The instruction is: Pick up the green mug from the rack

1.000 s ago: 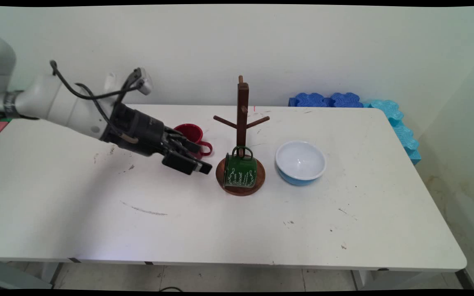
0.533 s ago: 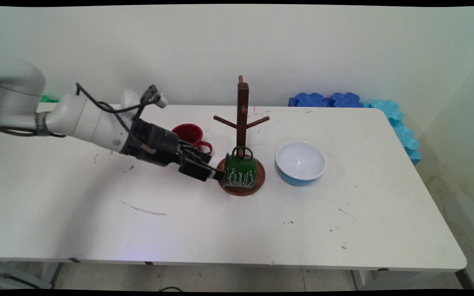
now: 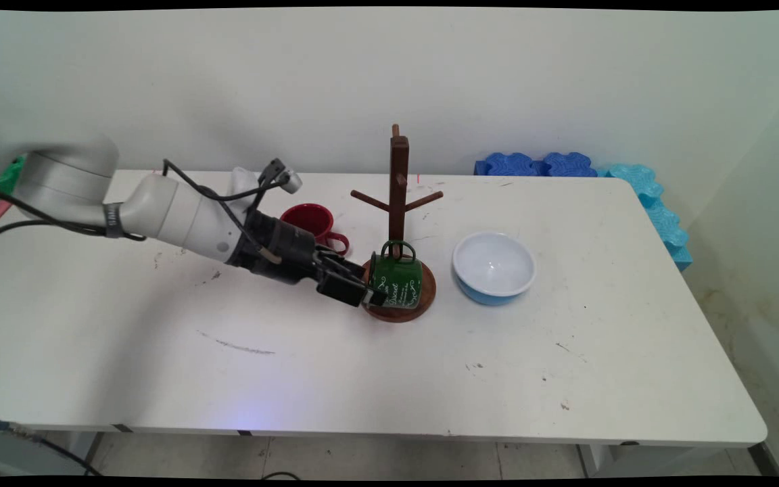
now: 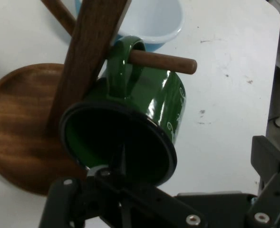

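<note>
Though right at the open mouth of the green enamel mug (image 3: pixel 399 281), grips nothing: tool (image 3: pixel 369 285) spread wide, near finger alongside the mug's wall. Can't tell whether touching. Mug hung by its handle on a low peg (image 4: pixel 163 62) of the wooden mug tree (image 3: pixel 399 176), mid-surface, mouth facing left. Glossy green, white script, dark rim; round dark-wood base. Red mug (image 3: pixel 312 220) far-left of the tree, white-and-blue bowl (image 3: pixel 494 267) right. Scuffed white surface (image 3: pixel 362 379).

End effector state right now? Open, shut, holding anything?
End effector: open, holding nothing, at the mouth of the green mug hanging on the wooden mug tree.
</note>
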`<state>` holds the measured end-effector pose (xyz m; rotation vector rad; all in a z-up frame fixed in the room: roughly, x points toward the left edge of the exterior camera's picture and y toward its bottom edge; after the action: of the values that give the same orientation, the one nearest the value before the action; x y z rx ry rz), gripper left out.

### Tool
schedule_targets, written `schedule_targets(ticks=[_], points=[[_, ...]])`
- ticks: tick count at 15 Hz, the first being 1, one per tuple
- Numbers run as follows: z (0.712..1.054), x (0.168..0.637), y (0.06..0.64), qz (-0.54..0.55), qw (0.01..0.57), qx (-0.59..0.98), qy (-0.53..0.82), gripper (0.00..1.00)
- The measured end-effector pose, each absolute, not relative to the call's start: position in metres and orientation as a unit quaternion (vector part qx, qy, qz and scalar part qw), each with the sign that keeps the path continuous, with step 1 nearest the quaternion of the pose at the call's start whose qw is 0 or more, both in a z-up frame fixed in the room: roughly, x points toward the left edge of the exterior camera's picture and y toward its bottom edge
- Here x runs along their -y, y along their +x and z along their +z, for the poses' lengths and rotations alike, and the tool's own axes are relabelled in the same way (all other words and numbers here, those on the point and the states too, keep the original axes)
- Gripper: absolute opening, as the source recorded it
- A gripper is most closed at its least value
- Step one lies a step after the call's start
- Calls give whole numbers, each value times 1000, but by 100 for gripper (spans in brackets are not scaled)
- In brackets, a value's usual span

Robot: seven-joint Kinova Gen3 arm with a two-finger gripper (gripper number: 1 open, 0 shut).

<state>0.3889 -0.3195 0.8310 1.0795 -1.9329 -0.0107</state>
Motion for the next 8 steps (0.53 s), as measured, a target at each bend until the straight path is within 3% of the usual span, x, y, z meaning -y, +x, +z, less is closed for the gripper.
schedule_targets(ticks=[8], points=[[809, 338, 372, -27, 455, 787, 415, 100]])
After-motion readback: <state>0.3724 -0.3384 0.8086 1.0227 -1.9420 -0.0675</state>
